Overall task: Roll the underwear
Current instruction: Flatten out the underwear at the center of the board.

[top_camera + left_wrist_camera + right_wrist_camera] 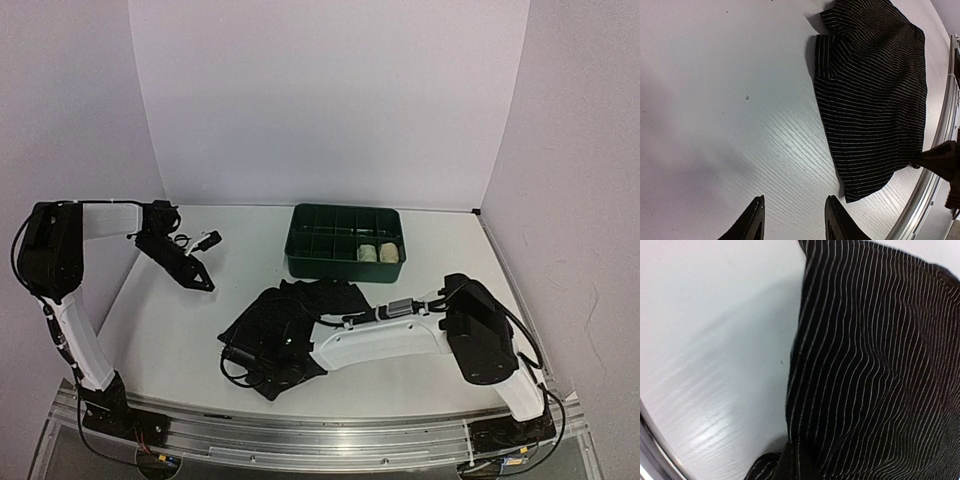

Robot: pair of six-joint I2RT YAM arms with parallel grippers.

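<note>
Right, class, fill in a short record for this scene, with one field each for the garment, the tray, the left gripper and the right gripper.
garment: black pinstriped underwear, crumpled on the white table, not yet rolled
tray: green divided tray behind the garment, two pale cloth rolls in its near right compartments
left gripper: left gripper open and empty, over bare table to the left of the garment
right gripper: right gripper shut on the garment's near left edge
</note>
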